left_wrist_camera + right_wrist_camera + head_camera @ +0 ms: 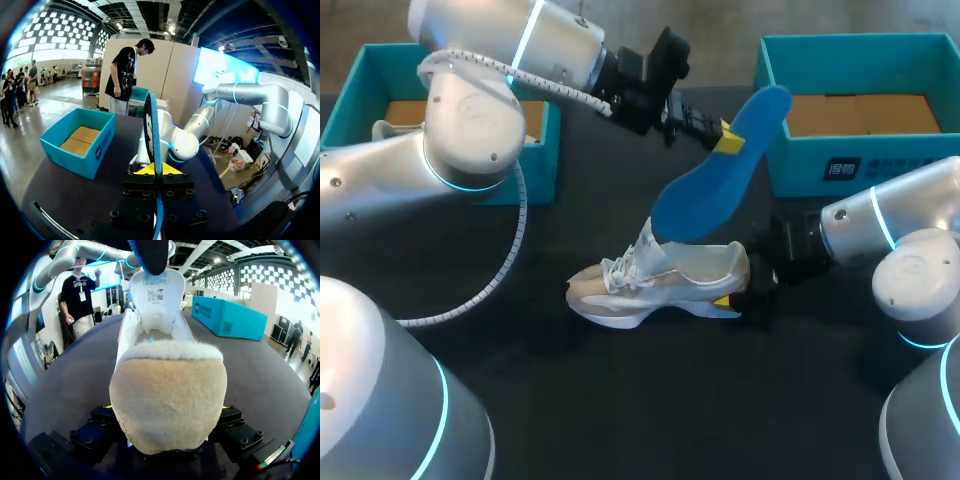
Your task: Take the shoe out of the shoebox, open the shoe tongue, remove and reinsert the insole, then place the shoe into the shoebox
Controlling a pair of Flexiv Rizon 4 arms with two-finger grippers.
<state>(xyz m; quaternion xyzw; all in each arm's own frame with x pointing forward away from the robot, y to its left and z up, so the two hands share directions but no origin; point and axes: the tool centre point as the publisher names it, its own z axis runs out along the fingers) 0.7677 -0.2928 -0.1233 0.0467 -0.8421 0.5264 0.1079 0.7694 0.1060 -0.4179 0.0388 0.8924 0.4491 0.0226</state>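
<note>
1. Left shoebox (355, 95): teal, open-topped, at the far left of the table (620, 400). The left arm crosses in front of it. A pale object, most likely a shoe, can be partly made out inside.
2. Left gripper (725, 138): raised over the table's middle, beyond the shoe. Its yellow-tipped fingers are pinched on the insole's heel end; the left wrist view (159, 170) shows one on each face.
3. Insole (720, 185): blue, clear of the shoe, hanging slantwise. Its heel end is high in the left gripper and its toe end is low, just above the shoe's opening. The left wrist view shows it edge-on (151, 125).
4. Shoe (660, 285): pale, standing on its sole at mid-table, outside both boxes, toe to the left. In the right wrist view (165, 380) the tongue (159, 290) stands pulled up and the opening is bare.
5. Right gripper (745, 298): low at the shoe's heel, fingers pressed against the heel from either side, steadying it (166, 412).
6. Right shoebox (800, 165): teal, open, at the far right, cardboard floor showing.
7. Step in hand, as judged: the insole stage, with the shoe unboxed and the tongue opened. Whether the insole is on its way out or going back in cannot be told.
8. Next move, as judged: feed the toe end down under the raised tongue, sliding it forward along the shoe's floor. The right gripper keeps the heel braced, so the shoe neither tips nor skids.
</note>
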